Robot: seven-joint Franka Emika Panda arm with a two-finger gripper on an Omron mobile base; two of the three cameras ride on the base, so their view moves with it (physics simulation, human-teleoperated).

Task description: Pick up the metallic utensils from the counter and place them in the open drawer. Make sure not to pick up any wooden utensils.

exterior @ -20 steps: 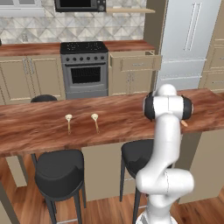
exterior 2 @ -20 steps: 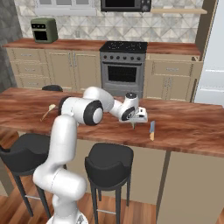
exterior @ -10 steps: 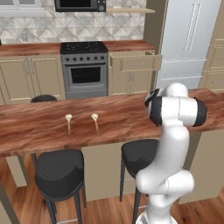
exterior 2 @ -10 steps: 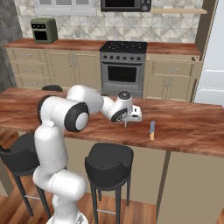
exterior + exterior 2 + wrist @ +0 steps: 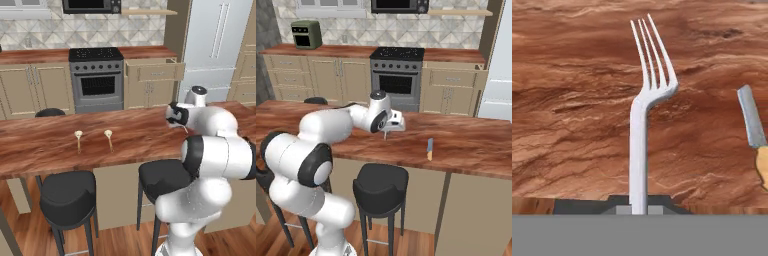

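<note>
At the bottom centre of the hand view the gripper (image 5: 638,206) is clamped narrow on the handle of a grey fork (image 5: 643,115), whose tines rise to the upper middle of that frame with the counter (image 5: 572,100) clearly behind them, not against them. Compared with a second ago, the arm has swung back toward mid-counter and the wrist has lifted, so in the right base view the gripper (image 5: 387,131) now sits at frame centre with the thin fork hanging just under it, above the wood. I judge that the grasp is made and the lift begun; carrying it to the drawer comes next. Just right of the fork, at the right edge of the hand view, lies the knife (image 5: 753,130), grey blade and orange-tan handle, flat on the counter and untouched. Farther left in the left base view, two wooden spoons (image 5: 78,138) lie side by side, to be left alone. At the top, beyond the counter, the open drawer (image 5: 155,71) stands pulled out beside the stove (image 5: 96,77). Count: two metal utensils, one held, one lying; two wooden spoons; one open drawer.
</note>
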